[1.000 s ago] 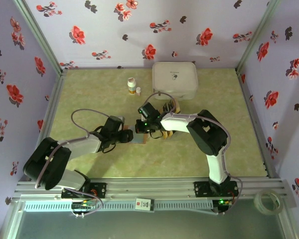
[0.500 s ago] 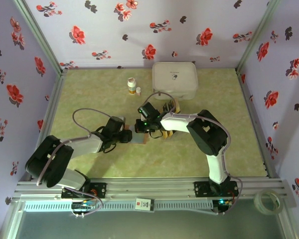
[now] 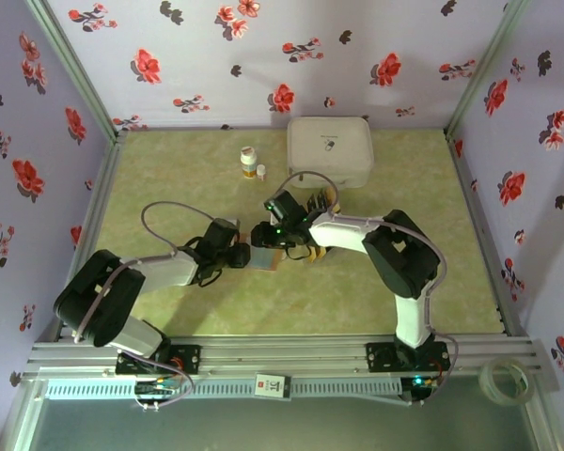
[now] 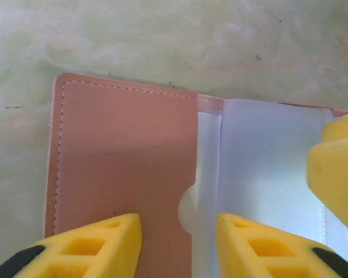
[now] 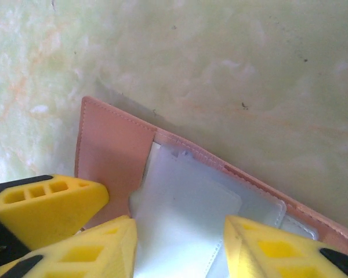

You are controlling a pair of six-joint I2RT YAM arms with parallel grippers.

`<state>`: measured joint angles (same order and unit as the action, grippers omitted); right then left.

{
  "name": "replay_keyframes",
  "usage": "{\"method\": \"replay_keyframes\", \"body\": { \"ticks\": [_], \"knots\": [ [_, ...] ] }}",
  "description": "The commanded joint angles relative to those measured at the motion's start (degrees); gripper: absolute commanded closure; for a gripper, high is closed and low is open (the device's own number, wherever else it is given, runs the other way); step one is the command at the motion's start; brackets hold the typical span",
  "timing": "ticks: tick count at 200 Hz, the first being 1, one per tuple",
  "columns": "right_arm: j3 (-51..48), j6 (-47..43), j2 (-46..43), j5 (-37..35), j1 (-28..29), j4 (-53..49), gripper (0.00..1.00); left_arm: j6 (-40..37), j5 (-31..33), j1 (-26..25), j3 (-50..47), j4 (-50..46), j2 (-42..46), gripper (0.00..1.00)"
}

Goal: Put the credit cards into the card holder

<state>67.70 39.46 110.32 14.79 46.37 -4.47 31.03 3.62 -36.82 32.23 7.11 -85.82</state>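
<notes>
The card holder (image 4: 122, 156) lies open and flat on the green table (image 4: 162, 40), near the middle of the overhead frame, with its brown flap on the left in the left wrist view. The left gripper (image 4: 178, 226) is partly shut, fingers apart over the flap's edge. The right gripper (image 5: 180, 231) is released, fingers parted above a clear sleeve (image 5: 185, 202), grasping nothing.

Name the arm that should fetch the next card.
Right, likely: right fingers sit open at the reddish-brown leather card holder, thin tan-gold cards lie beside that arm, left fingers rest on the holder.
</notes>
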Motion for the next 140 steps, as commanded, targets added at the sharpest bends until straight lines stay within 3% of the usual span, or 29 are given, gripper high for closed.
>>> {"method": "replay_keyframes", "body": {
  "ticks": [1, 79, 140],
  "knots": [
    [-2.0, 1.4, -1.8, -1.0, -0.3, 1.8, 0.55, -0.6, -0.5, -0.5, -1.1, -3.6, -3.1, 0.6],
    [-1.2, 3.3, 0.4, 1.6, 0.0, 4.2, 0.54, -0.4, -0.4, -0.6, -1.1, -3.6, -2.8, 0.59],
    [0.1, 7.8, 0.6, 6.3, 0.2, 8.8, 0.54, 0.8, 2.7, -0.2, -1.2, -6.3, 7.5, 0.45]
  ]
}}
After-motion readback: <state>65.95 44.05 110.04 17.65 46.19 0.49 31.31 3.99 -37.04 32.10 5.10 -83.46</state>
